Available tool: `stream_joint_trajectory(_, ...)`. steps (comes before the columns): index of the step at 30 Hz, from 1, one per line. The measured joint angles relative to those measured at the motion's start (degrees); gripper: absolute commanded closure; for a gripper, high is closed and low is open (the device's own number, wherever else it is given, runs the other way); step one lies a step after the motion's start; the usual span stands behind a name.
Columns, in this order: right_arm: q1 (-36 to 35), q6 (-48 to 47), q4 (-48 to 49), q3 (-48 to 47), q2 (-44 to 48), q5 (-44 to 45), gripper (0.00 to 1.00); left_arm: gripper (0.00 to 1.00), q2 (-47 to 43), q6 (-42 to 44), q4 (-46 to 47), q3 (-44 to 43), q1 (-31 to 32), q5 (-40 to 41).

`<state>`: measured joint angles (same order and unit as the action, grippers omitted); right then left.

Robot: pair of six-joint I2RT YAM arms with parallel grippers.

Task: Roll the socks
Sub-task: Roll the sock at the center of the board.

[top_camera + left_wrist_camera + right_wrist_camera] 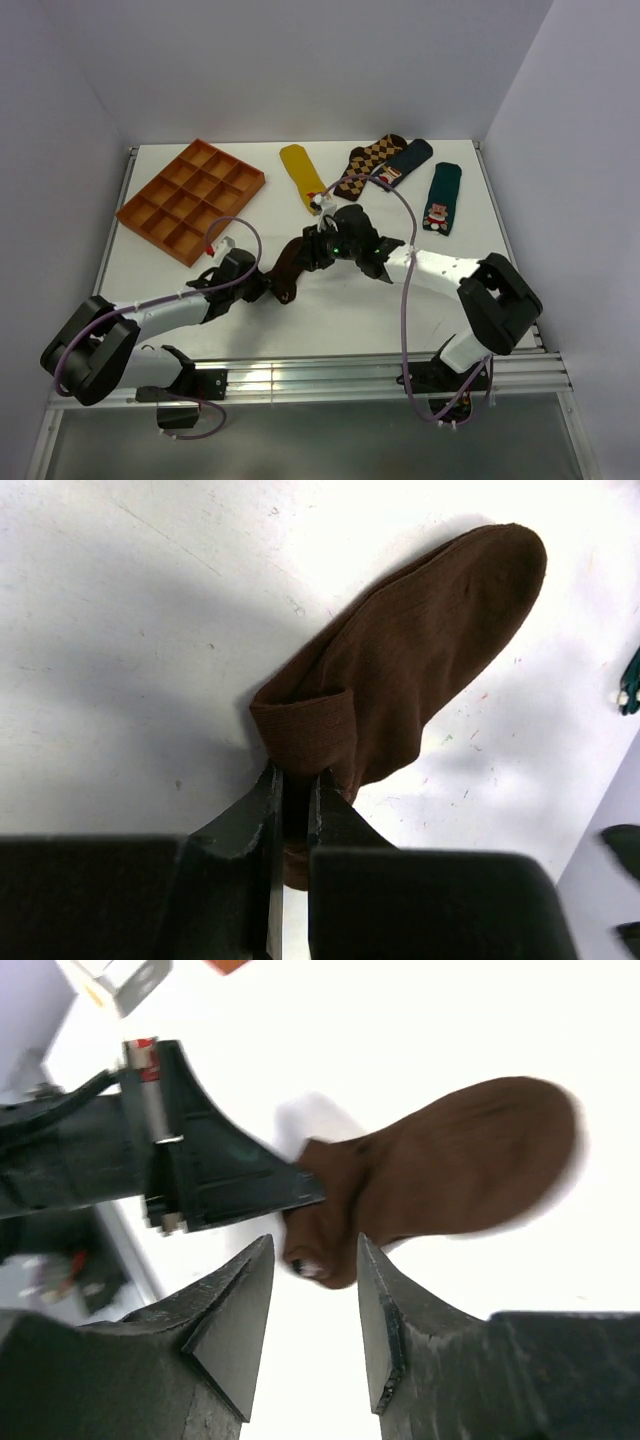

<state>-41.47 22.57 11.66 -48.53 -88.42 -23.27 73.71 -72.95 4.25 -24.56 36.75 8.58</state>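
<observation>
The dark brown sock (pixel 291 267) lies on the white table between the two arms, its cuff end folded over. In the left wrist view the sock (pixel 420 660) stretches away up and right, and my left gripper (pixel 297 780) is shut on the folded cuff. In the top view the left gripper (pixel 272 290) sits at the sock's near-left end. My right gripper (pixel 313 250) is open near the sock's cuff end. In the right wrist view the right gripper (pixel 315 1250) has its jaws apart just short of the sock (pixel 460 1170), with a pale bit of cuff showing.
An orange compartment tray (pixel 190 198) stands at the back left. A mustard sock (pixel 302 175), a diamond-patterned sock (pixel 368 165) and two dark socks with figures (pixel 405 160) (pixel 441 198) lie along the back. Walls close in on the table's sides.
</observation>
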Motion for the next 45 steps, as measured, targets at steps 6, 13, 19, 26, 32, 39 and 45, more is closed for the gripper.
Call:
stream_joint_trajectory(6,-1.1,-6.3,-1.9,1.2,1.6,8.2,0.44,1.0,0.0,1.4,-3.3,-1.6,0.0,0.4)
stream_joint_trajectory(13,-13.2,-13.8,1.0,6.9,1.7,18.7,0.37,1.0,1.9,3.7,-10.4,-6.6,0.0,0.5)
stream_joint_trajectory(19,-22.7,-19.4,5.9,7.7,1.5,27.3,0.36,1.0,4.1,4.9,-14.9,-10.2,0.0,0.4)
stream_joint_trajectory(26,-28.7,-25.3,10.3,6.0,-5.5,35.9,0.35,1.0,5.4,5.8,-17.1,-12.2,0.0,0.1)
stream_joint_trajectory(32,-31.0,-28.5,11.6,5.3,-11.0,41.9,0.35,1.0,5.8,6.4,-17.6,-12.7,0.0,-0.2)
stream_joint_trajectory(39,-32.4,-31.4,14.6,4.5,-13.4,49.6,0.35,1.0,6.1,7.3,-17.9,-13.0,0.0,-0.7)
stream_joint_trajectory(45,-33.7,-33.2,16.6,4.5,-13.4,52.6,0.29,1.0,6.7,7.6,-17.8,-13.3,0.0,-1.1)
